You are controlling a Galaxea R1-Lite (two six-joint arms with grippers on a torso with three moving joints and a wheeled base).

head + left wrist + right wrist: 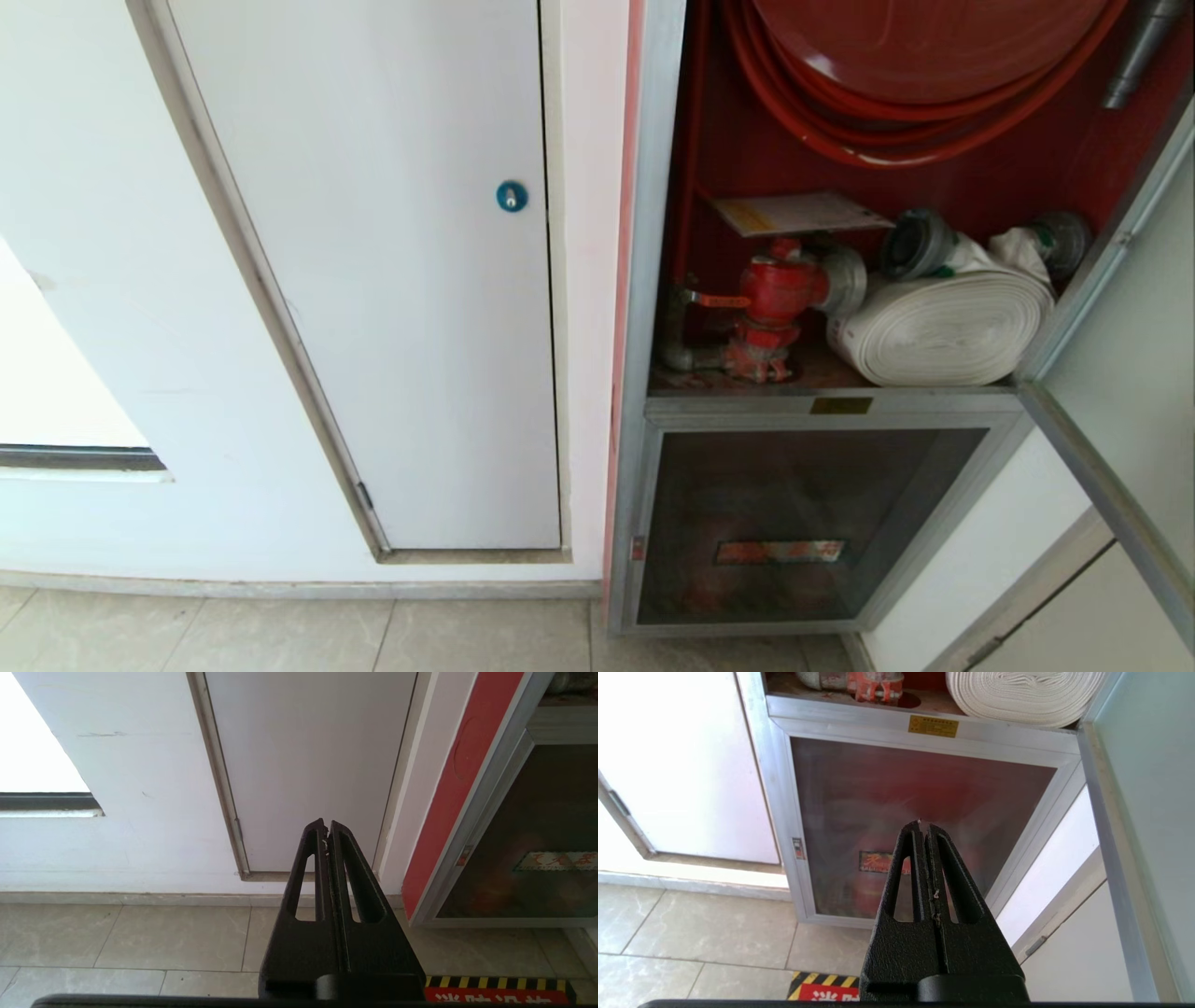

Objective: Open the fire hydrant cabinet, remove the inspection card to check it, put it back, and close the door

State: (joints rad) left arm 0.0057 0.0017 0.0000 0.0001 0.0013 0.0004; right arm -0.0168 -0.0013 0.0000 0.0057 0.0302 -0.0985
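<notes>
The fire hydrant cabinet (658, 233) stands open on the right of the head view, red inside, with the red hose reel (915, 56), red valve (775, 294) and white rolled hose (943, 327). The inspection card (798, 213) lies flat on top of the valve. The door (1134, 364) is swung out at the far right, white inner face showing. Neither arm appears in the head view. My left gripper (326, 826) is shut and empty, low before the white panel. Shut and empty too, my right gripper (924, 826) hangs in front of the lower glass panel (920, 812).
A white flush panel (411, 280) with a round blue lock (511, 196) fills the wall left of the cabinet. Beige floor tiles (140, 938) run along the wall, with a red and yellow-black floor marking (822, 987) near my base.
</notes>
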